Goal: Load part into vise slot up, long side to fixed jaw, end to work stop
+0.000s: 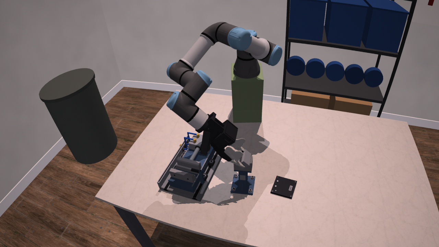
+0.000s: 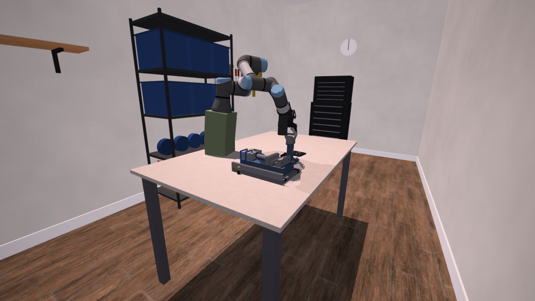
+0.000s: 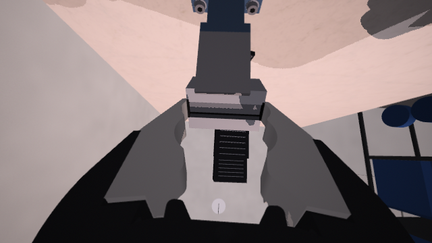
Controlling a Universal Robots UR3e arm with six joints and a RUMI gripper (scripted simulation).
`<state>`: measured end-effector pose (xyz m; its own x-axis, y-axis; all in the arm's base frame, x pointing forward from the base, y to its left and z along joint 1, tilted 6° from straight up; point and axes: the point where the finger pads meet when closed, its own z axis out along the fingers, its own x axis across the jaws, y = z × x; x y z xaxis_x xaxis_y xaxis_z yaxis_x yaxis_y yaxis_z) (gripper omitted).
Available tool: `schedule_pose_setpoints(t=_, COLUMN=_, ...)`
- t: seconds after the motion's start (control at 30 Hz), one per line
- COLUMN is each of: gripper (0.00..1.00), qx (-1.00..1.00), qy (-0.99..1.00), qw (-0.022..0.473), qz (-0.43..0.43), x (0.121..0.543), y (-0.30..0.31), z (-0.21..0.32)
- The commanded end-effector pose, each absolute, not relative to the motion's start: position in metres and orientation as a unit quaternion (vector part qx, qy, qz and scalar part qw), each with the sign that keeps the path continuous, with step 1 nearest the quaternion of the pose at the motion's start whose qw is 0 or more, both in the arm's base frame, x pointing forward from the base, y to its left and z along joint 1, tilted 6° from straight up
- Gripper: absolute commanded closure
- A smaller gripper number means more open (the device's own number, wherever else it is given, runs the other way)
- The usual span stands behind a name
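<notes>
1. Top view: the gripper (image 1: 243, 156) (image 2: 292, 135) (image 3: 224, 102) reaches from the left to the grey slotted block (image 1: 246, 157) (image 3: 216, 98), which sits tilted at the V-block (image 1: 240, 168) (image 2: 290, 141) (image 3: 223, 57). The vise (image 1: 183, 183) (image 2: 258, 165) stands to the left, its fixed jaw (image 1: 181, 175) (image 2: 285, 161) on the near side; the black plate (image 1: 283, 187) (image 2: 299, 154) lies to the right. Blue air lines (image 1: 185, 143) (image 2: 241, 156) rise at the vise's far end, worth keeping clear of.
2. Exterior view: the V-block's post is just beyond the vise, so the block likely needs lifting above both jaws before travelling over. Block and fingertips blur together here.
3. Wrist view: the jaws are clamped on the block's two ends, dark slot between pale strips. It looks like stiff metal, fairly heavy, perhaps slippery. An end hold may obstruct the work stop; gripping the long sides could foul the fixed jaw.
</notes>
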<state>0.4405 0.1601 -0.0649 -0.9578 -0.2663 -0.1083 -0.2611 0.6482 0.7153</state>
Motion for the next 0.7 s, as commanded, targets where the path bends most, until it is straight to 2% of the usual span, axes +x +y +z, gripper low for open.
schedule_pose_setpoints(t=0.0, gripper=1.0, qx=0.146, qy=-0.908, qw=0.002, qz=-0.393, x=0.4412, y=0.1599, z=-0.0633)
schedule_pose_setpoints(t=0.67, gripper=1.0, qx=0.146, qy=-0.908, qw=0.002, qz=-0.393, x=0.44, y=0.1594, z=-0.0563)
